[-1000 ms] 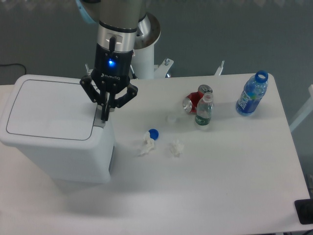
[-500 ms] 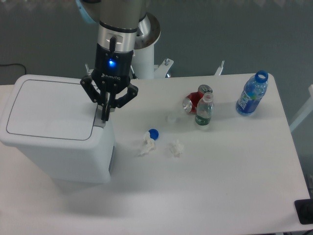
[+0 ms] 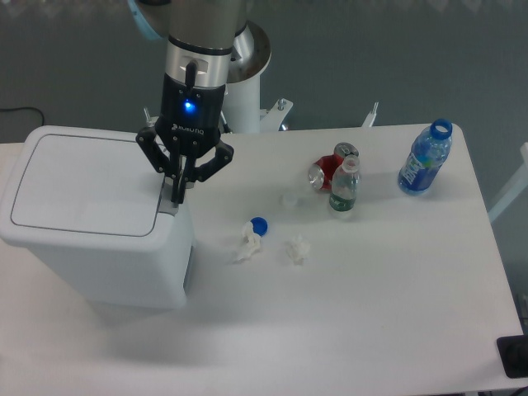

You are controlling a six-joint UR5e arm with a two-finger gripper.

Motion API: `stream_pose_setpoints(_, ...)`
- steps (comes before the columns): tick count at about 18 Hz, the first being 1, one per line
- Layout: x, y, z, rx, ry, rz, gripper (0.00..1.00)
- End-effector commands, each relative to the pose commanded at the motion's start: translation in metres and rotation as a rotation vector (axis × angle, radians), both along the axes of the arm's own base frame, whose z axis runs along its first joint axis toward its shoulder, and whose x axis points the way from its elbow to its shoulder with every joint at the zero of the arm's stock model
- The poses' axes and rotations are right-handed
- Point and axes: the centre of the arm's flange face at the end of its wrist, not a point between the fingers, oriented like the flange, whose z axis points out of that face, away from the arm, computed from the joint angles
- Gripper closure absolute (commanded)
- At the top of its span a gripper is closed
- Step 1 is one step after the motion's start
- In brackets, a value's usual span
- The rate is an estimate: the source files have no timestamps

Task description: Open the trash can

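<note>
Claw [image 3: 177, 196] fingers pressed together, I point down at the 3 o'clock edge of the trash can [image 3: 99, 223], boxy smooth white plastic, lid shut, at 9 o'clock on the matte white counter [image 3: 371, 313] before a grey floor.

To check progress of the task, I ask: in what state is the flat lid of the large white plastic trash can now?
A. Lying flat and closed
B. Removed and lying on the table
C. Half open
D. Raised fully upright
A: the flat lid lies level on the large white plastic trash can, with the gripper at its right edge.
</note>
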Motion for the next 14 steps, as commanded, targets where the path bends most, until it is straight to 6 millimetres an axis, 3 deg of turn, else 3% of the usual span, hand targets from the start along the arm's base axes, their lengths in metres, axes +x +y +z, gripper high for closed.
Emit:
stream_pose_setpoints(8, -0.004, -0.002, 0.000, -0.001, 0.001, 0.005, 0.85)
stream_pose_setpoints(11, -0.032, -0.017, 0.016, 0.047, -0.005, 0.050, 0.84)
stream_pose_setpoints(14, -0.051, -0.039, 0.034, 0.102, -0.008, 0.092, 0.50)
